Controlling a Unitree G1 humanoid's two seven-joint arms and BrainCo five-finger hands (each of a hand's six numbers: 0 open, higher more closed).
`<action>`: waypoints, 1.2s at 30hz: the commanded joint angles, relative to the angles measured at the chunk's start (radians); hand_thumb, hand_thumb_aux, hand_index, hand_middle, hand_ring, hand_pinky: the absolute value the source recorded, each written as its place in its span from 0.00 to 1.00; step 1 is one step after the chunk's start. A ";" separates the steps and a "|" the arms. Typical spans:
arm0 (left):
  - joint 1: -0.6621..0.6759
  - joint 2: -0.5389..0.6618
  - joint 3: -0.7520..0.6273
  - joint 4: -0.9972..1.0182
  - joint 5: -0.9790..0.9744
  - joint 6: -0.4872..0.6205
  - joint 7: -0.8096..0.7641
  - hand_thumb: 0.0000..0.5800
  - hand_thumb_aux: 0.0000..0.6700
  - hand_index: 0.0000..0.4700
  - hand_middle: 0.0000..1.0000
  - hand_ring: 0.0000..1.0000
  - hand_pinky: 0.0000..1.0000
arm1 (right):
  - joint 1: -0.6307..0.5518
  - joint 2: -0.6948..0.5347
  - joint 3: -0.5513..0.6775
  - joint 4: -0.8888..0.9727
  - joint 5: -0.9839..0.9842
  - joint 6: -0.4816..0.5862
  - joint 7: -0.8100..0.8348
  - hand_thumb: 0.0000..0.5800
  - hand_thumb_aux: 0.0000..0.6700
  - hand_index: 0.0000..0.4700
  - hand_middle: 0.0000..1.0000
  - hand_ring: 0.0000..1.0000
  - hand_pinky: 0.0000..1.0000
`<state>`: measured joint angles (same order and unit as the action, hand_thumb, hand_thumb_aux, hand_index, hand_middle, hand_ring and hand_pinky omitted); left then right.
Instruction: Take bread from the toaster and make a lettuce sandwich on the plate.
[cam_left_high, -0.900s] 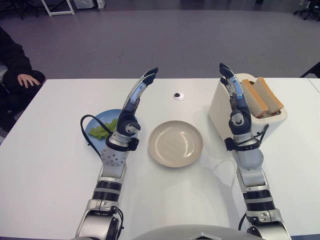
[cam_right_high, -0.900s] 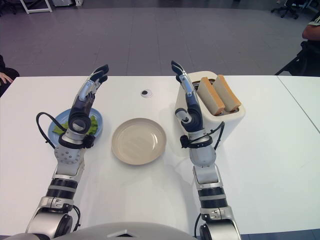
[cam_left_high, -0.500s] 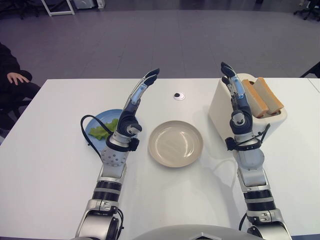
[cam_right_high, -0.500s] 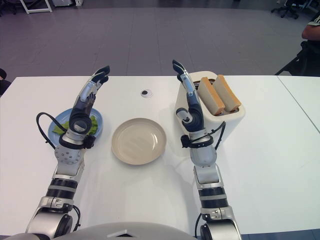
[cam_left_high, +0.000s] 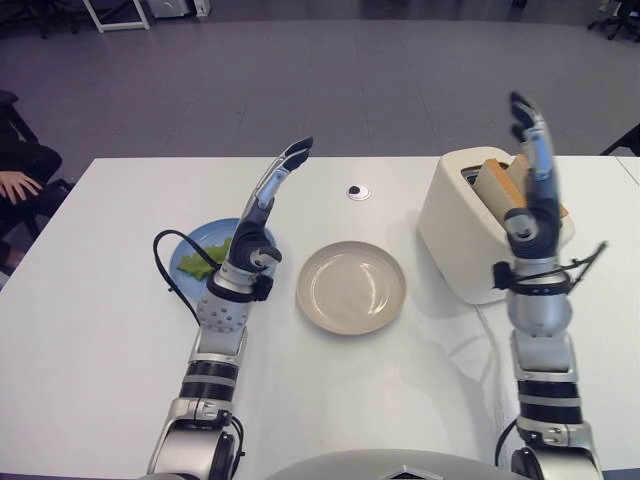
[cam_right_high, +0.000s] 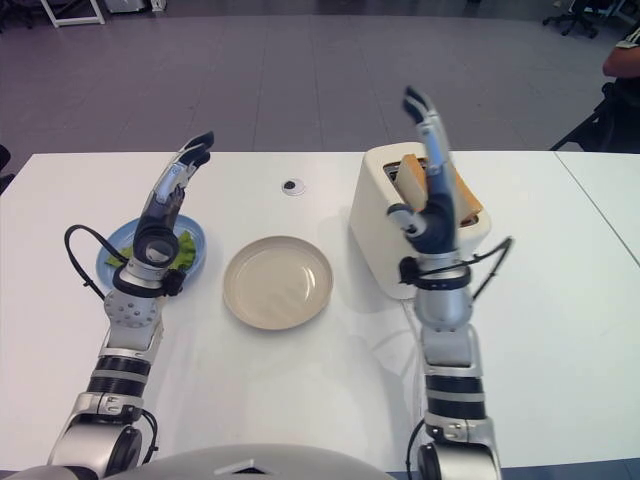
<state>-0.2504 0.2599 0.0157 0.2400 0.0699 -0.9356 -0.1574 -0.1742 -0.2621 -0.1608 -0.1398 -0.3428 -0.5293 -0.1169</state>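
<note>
Fingers (cam_left_high: 537, 150) of my right hand (cam_left_high: 533, 205) stand straight and apart, holding nothing. They are raised just in front of the bread (cam_left_high: 490, 183) that sticks up from the toaster (cam_left_high: 450, 240), not yet placed, I judge, for closing on a slice. My left hand (cam_left_high: 260, 235) hovers over the lettuce (cam_left_high: 198, 262) on its blue dish (cam_left_high: 208, 227), fingers likewise stretched out and empty. Between them the plate (cam_left_high: 351, 287) sits bare on the tabletop (cam_left_high: 110, 340), ready for the sandwich.

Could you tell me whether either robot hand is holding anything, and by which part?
Nothing is held: the left robot hand is open near the lettuce, the right robot hand open beside the bread.
</note>
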 joint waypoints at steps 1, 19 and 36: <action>-0.010 0.019 0.022 0.015 0.014 -0.006 0.008 0.00 0.00 0.00 0.00 0.00 0.00 | -0.017 -0.141 -0.138 0.028 -0.136 0.136 -0.046 0.00 0.00 0.00 0.00 0.00 0.00; -0.022 0.047 0.046 0.035 0.006 -0.010 0.020 0.00 0.00 0.00 0.00 0.00 0.00 | -0.012 -0.404 0.026 0.433 -0.248 0.250 0.011 0.86 0.62 0.62 0.00 0.00 0.00; -0.054 0.330 0.097 0.231 0.681 0.188 0.453 0.00 0.00 0.00 0.00 0.00 0.00 | -0.031 -0.365 -0.076 0.269 -0.030 0.152 -0.070 1.00 1.00 1.00 1.00 1.00 1.00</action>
<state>-0.3122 0.5477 0.1465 0.4685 0.6526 -0.8098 0.2518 -0.1991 -0.6369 -0.2052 0.1660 -0.4196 -0.3708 -0.1856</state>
